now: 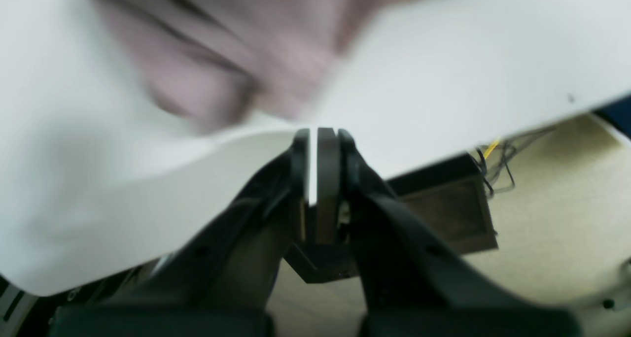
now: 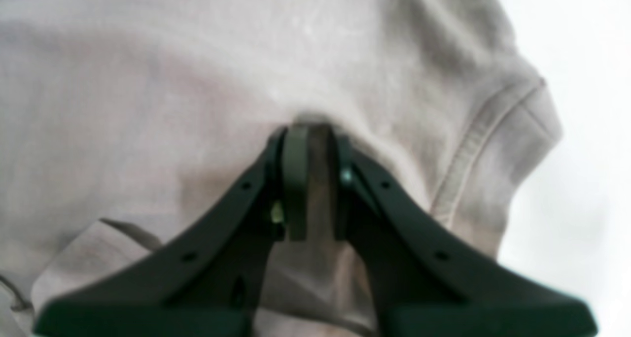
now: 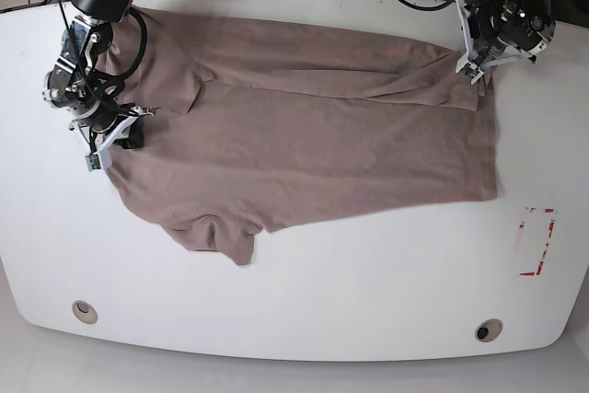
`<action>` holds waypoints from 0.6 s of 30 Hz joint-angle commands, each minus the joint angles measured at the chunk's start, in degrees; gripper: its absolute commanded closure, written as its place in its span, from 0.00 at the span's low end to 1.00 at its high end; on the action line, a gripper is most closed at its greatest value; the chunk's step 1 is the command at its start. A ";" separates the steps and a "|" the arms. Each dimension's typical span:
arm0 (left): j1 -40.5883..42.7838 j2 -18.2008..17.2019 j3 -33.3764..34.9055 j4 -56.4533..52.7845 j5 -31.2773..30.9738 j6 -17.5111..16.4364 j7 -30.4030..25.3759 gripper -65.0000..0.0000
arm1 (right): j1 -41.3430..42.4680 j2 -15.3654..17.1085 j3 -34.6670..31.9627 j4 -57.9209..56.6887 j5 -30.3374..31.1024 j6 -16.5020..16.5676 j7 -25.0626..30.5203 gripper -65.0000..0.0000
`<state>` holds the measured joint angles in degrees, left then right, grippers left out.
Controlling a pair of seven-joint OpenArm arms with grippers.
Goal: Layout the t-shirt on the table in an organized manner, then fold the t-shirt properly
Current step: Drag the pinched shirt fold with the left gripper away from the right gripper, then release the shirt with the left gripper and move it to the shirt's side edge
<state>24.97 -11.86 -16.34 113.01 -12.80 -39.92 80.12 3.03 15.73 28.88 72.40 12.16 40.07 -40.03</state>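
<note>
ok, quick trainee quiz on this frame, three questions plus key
1. True or false: the t-shirt lies inside the red-white tape rectangle.
2. Which arm's hand is pinching cloth? A) left B) right C) both
3. How many round grommet holes show in the table in the base view?

Key:
1. False. The t-shirt lies spread apart from the tape.
2. B. The right hand is closed on puckered cloth; the left hand is shut over bare table, clear of the t-shirt.
3. Two.
</note>
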 commanded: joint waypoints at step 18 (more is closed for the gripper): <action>9.71 -4.10 -4.45 2.11 0.01 -0.08 -0.12 0.99 | 1.06 -1.09 -0.36 0.17 -2.01 -0.07 -2.47 0.89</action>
<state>35.09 -15.05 -19.97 114.06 -12.82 -39.94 80.16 3.99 14.28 28.77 72.31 11.94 39.94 -40.05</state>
